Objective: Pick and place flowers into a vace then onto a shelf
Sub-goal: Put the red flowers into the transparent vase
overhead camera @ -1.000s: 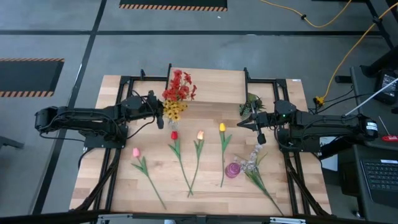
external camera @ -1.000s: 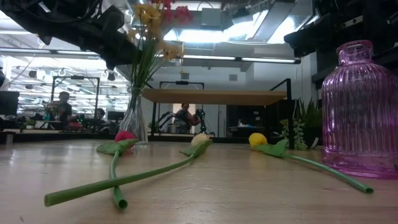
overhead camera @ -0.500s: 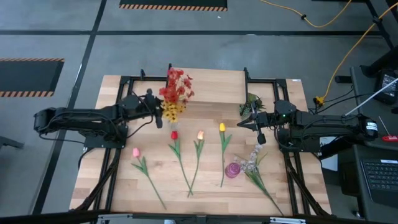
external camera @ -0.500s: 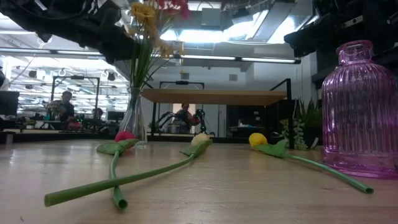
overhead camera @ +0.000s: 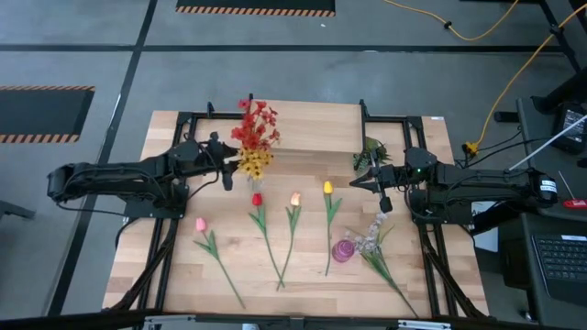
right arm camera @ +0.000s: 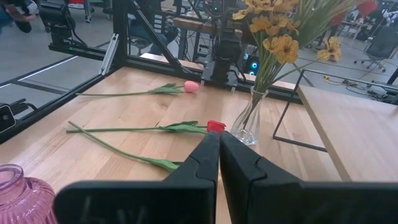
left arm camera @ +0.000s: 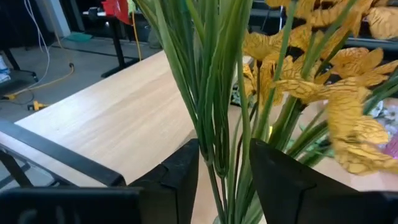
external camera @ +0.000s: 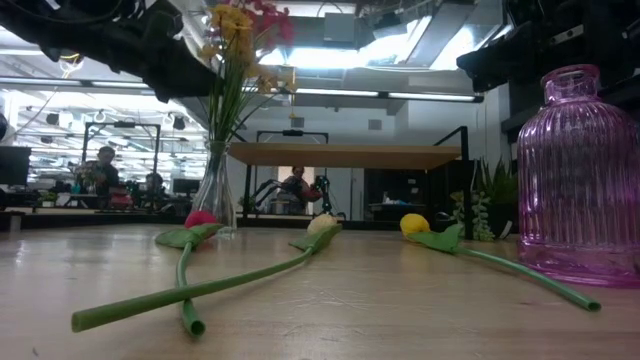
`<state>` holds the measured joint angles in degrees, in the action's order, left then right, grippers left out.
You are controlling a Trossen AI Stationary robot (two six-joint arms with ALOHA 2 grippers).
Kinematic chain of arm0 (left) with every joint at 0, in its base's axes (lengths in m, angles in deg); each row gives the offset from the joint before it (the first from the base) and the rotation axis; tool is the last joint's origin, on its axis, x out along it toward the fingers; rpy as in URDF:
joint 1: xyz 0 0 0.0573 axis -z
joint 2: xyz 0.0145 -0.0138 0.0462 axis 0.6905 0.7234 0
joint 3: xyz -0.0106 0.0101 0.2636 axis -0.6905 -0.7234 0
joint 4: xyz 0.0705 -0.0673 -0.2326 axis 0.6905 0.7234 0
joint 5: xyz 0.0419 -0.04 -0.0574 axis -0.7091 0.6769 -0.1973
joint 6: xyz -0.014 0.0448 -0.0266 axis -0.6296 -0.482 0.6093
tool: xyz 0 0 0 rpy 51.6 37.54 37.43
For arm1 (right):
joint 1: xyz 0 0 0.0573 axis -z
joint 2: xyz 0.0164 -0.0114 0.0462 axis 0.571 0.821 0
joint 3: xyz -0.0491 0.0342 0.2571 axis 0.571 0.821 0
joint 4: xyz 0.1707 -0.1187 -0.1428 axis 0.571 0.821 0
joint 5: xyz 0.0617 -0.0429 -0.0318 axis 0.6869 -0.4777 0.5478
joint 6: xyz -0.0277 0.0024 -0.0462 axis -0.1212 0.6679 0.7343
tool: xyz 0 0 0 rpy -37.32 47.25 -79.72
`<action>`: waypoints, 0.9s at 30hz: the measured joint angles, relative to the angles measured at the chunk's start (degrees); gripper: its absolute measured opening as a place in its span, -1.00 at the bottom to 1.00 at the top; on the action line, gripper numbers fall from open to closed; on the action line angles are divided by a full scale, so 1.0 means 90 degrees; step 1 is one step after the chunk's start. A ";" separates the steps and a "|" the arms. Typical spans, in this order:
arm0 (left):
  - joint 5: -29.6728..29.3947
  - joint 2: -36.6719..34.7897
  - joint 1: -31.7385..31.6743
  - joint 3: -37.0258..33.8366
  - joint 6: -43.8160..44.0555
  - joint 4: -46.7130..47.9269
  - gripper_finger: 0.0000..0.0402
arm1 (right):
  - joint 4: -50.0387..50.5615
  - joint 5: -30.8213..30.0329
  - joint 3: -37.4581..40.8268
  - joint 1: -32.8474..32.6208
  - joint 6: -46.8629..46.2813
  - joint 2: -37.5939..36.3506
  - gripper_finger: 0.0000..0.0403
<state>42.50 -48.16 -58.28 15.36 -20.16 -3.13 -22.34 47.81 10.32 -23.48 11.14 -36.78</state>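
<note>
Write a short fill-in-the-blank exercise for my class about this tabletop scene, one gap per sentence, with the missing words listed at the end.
1. The red and yellow sprays stand in a clear ____ vase.
2. The left gripper has its fingers on either side of the sprays' ____.
3. The empty ribbed vase is ____ in colour.
4. The number of single tulips lying on the table is ____.

Missing words: glass; stems; pink; four

Red and yellow-orange sprays are standing in a clear glass vase near the light wood table's far edge. Pink, red, orange and yellow tulips are lying on green stems, and a ribbed pink-purple vase is glowing beside white flowers.
</note>
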 joint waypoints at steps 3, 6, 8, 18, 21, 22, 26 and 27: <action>0.0014 -0.0128 0.0000 0.0000 0.0006 0.0031 -0.34 | -0.0001 0.0000 0.0000 0.0000 0.0000 0.0000 -0.91; 0.0014 -0.0193 0.0000 0.0000 0.0006 0.0064 -0.38 | 0.0000 0.0000 0.0000 0.0000 0.0000 0.0000 -0.91; 0.0004 -0.0212 0.0000 0.0000 0.0006 0.0156 -0.42 | -0.0001 0.0000 0.0000 0.0000 -0.0002 0.0000 -0.91; 0.0294 -0.0206 0.0000 -0.0002 0.0112 0.0603 -0.75 | -0.0002 0.0000 0.0000 0.0000 -0.0002 0.0000 -0.91; 0.0527 -0.0204 0.0000 -0.0002 0.0156 0.0647 -0.88 | -0.0002 0.0000 0.0000 0.0000 -0.0002 0.0000 -0.91; 0.0610 -0.0204 0.0000 -0.0002 0.0156 0.0646 -0.93 | -0.0002 0.0000 0.0000 0.0000 -0.0002 -0.0001 -0.91; 0.0640 -0.0262 0.0000 -0.0002 0.0139 0.0644 -0.98 | -0.0002 0.0000 0.0000 0.0000 -0.0002 0.0000 -0.91; 0.0618 -0.0303 0.0000 -0.0002 0.0090 0.0633 -0.97 | -0.0002 0.0000 0.0000 0.0000 -0.0002 -0.0002 -0.91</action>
<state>48.06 -50.90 -58.28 15.34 -19.35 2.57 -22.36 47.81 10.32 -23.48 11.12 -36.81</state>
